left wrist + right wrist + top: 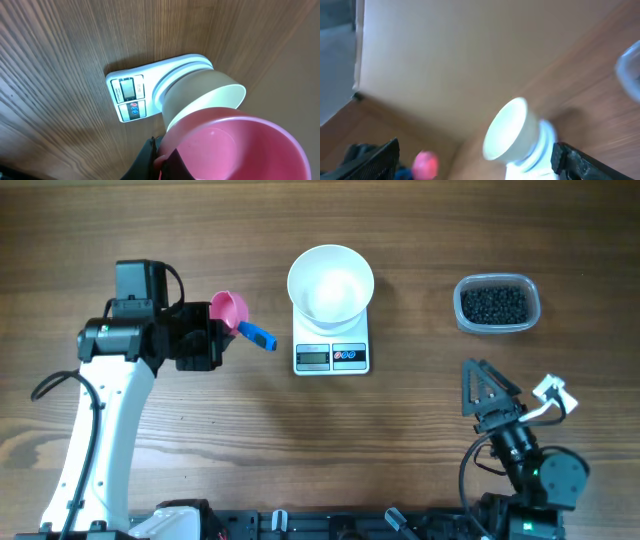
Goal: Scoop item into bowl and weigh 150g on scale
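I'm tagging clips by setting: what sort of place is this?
Likely a robot test bench: left arm and right arm at a wooden table, white bowl on a scale.

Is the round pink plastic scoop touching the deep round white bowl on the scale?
Apart. The overhead view shows a strip of bare wooden table between the round pink plastic scoop and the deep round white bowl.

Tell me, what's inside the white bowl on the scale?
Nothing I can see: the bowl looks plain white inside from above. The black beads are in the clear tub. The bowl covers the top of the scale beneath it.
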`<control>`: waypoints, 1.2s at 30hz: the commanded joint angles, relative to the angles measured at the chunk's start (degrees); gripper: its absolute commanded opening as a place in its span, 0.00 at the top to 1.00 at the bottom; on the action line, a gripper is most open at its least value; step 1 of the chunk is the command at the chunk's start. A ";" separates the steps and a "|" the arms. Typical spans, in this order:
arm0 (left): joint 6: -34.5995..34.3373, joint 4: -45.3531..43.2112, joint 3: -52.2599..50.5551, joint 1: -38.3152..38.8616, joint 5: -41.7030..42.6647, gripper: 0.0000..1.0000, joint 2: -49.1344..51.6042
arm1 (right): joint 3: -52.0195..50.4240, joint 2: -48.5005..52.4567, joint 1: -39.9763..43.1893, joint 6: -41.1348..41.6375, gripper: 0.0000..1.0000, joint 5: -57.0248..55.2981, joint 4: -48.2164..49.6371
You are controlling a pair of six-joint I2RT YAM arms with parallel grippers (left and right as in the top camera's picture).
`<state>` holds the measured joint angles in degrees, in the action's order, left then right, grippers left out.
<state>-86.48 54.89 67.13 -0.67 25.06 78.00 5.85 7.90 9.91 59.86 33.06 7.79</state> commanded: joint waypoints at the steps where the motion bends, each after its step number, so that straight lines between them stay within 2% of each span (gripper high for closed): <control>1: -2.78 0.07 0.33 1.14 0.68 0.96 -0.98 | 8.61 10.12 -0.31 -0.59 0.00 11.41 0.33; 4: -2.95 0.31 0.31 1.57 0.68 0.96 -0.96 | 15.91 20.00 -0.31 -5.11 0.00 18.51 -0.13; 8: -4.98 1.11 0.33 2.19 0.66 0.96 -0.96 | 30.64 36.94 -0.52 -11.17 0.00 27.21 -7.80; 12: -7.50 2.40 0.31 2.29 0.63 0.96 -0.96 | 41.81 47.17 -3.72 -18.80 0.00 26.71 -19.32; 16: -7.45 2.51 0.31 2.40 -1.38 0.96 -0.96 | 49.86 54.97 -11.96 -24.11 0.00 19.69 -27.58; 21: -7.48 3.74 0.31 3.23 -8.20 0.96 -0.96 | 51.23 60.54 -22.08 -25.57 0.00 12.41 -26.75; 25: -7.48 4.66 0.31 4.42 -12.98 0.96 -0.94 | 51.04 65.64 -25.20 -23.63 0.00 1.97 -28.94; 28: -7.45 5.97 0.31 5.44 -16.22 0.96 -0.85 | 51.04 69.64 -25.22 -17.46 0.00 1.90 -28.81; 31: -7.48 7.45 0.28 6.25 -17.75 0.96 -0.24 | 51.04 73.18 -25.38 -18.43 0.00 7.56 -28.22; 33: -7.91 7.82 0.28 6.73 -17.70 0.96 0.28 | 51.04 74.64 -25.97 -23.12 0.00 15.19 -25.09; 34: -8.81 8.04 0.28 7.04 -17.73 0.96 0.52 | 51.04 74.88 -26.51 -23.93 0.09 16.50 -23.98; 36: -10.36 7.98 0.28 7.65 -17.70 0.96 0.83 | 51.04 74.82 -28.17 -23.78 0.16 16.57 -22.73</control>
<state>-93.86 62.74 67.13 5.93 9.39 78.02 56.07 82.67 -15.92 38.68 43.75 -16.60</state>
